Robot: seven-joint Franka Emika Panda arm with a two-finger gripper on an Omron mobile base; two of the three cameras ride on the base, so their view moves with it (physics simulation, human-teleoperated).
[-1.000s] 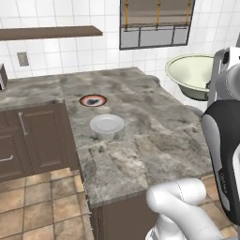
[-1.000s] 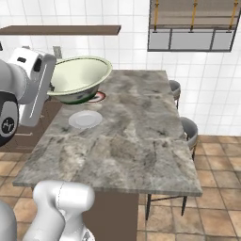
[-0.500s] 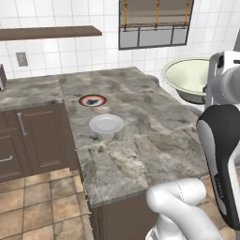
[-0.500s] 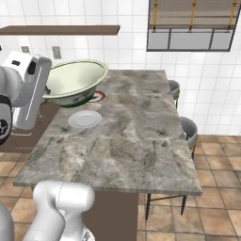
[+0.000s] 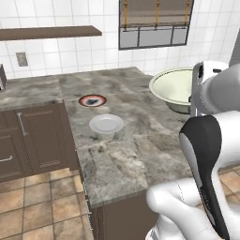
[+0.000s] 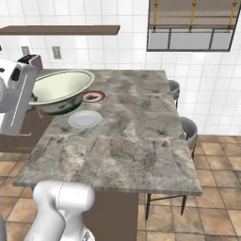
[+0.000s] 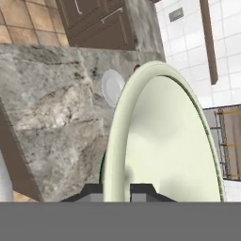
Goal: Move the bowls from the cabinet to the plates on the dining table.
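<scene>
Carried leftward since before, cream bowl (image 6: 59, 89) hangs in claw (image 7: 117, 190).

Even, bright rendered light with no glare; soft faint shadows lie on the tabletop (image 5: 140, 140). All views are sharp, slightly coarse-textured.

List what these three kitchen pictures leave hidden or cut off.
- Left base view: the arm hides the cream bowl's right side and the gripper.
- Right base view: the bowl covers part of the red-rimmed plate.
- Hand view: the bowl covers most of the red-rimmed plate.
</scene>
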